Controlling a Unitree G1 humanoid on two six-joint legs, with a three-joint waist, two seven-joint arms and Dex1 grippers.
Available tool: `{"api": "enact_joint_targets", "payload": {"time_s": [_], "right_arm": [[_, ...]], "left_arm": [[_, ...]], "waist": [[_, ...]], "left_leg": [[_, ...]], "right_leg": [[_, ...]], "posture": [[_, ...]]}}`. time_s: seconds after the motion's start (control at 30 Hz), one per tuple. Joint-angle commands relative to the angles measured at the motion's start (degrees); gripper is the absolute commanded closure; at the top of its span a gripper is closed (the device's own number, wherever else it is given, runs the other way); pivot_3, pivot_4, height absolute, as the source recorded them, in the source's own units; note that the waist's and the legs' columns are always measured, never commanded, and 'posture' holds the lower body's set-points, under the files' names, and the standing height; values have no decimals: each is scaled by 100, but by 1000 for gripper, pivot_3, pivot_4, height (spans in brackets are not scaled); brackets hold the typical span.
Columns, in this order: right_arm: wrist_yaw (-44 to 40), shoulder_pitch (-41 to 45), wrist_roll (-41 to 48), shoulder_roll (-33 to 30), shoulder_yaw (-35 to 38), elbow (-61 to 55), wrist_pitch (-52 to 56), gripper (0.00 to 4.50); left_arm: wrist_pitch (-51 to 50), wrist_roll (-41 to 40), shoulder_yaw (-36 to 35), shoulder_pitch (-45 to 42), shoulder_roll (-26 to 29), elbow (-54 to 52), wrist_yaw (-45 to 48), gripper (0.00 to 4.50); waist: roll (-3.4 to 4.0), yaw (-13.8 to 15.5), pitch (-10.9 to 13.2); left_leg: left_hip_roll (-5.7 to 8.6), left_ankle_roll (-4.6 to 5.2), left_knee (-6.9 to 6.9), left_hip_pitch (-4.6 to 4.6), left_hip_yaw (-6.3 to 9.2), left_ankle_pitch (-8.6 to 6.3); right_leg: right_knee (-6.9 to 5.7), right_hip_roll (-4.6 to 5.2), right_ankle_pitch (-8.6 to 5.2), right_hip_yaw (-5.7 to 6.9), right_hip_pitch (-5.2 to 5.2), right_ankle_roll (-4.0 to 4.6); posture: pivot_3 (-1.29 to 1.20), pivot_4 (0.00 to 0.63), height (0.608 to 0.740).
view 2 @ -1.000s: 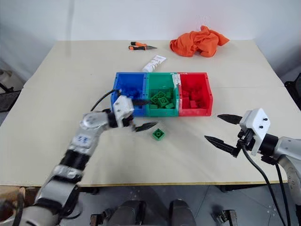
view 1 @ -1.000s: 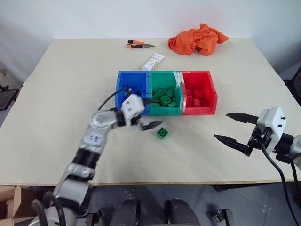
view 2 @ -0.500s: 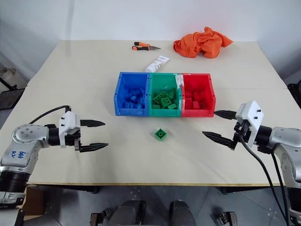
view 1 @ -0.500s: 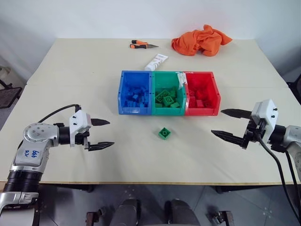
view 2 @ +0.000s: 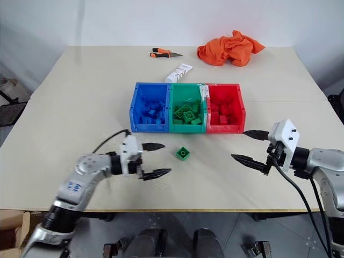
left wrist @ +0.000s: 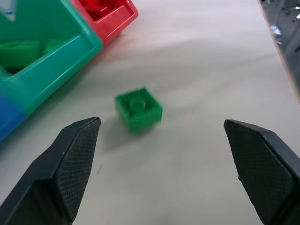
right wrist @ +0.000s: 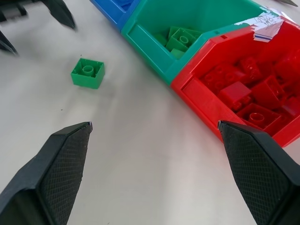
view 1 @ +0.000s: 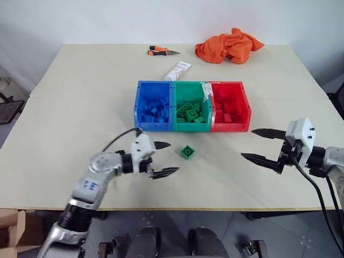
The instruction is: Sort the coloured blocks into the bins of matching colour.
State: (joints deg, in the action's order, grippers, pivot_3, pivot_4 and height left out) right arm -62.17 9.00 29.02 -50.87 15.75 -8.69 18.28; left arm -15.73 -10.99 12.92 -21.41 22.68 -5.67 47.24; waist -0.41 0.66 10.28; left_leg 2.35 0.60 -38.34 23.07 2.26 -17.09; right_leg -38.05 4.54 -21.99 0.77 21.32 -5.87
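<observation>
One green brick lies on the table, just at 6 o'clock of the green bin. My left gripper and right gripper gape wide, empty.

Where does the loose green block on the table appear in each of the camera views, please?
Left eye: green block lower centre, before the green bin.
Right eye: same spot.
Left wrist: centre.
Right wrist: upper left.
Shared landmark: the green bin.
</observation>
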Motion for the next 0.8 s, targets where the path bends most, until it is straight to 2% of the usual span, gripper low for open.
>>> {"api": "enact_joint_targets", "payload": {"time_s": [0.03,0.23,0.37,0.47,0.67,0.7,0.8], "right_arm": [[36,-168,130,-94,337,-303,63,0],[116,-602,279,-76,763,-672,198,0],[210,-746,292,-59,886,-818,245,0],[267,-851,304,-54,987,-907,268,0],[326,-941,317,-46,1061,-976,280,0],[333,-949,318,-40,1062,-985,277,0],[349,-958,318,-30,1073,-1002,271,0]], "left_arm": [[482,528,313,-257,-252,411,-330,8],[749,861,468,-806,-855,1413,-693,8],[786,955,479,-962,-971,1809,-703,8],[765,955,504,-935,-918,1786,-576,568],[784,909,422,-928,-866,1719,-529,2426],[786,889,401,-944,-877,1716,-530,2564],[729,817,341,-1027,-940,1675,-536,2566]], "waist": [[0,8,0],[1,85,-1],[1,84,0],[1,75,-1],[1,79,-1],[1,79,-1],[1,81,-1]], "left_leg": [[0,0,1,-1,-1,0],[0,0,-7,-1,-8,0],[3,3,-10,0,-8,-1],[1,2,-4,-1,-8,-1],[2,2,-9,-1,-8,-1],[2,2,-9,-1,-8,-1],[2,2,-10,-1,-8,-1]], "right_leg": [[1,0,0,-1,1,0],[2,-1,0,-3,2,0],[2,1,1,-4,-1,-3],[1,-1,1,-4,3,-3],[5,0,1,-6,3,-3],[5,0,1,-6,2,-3],[5,0,1,-5,3,-3]], "posture": [[0,150,740],[0,150,740],[0,150,740],[0,150,740],[0,150,740],[0,150,740],[0,150,740]]}}
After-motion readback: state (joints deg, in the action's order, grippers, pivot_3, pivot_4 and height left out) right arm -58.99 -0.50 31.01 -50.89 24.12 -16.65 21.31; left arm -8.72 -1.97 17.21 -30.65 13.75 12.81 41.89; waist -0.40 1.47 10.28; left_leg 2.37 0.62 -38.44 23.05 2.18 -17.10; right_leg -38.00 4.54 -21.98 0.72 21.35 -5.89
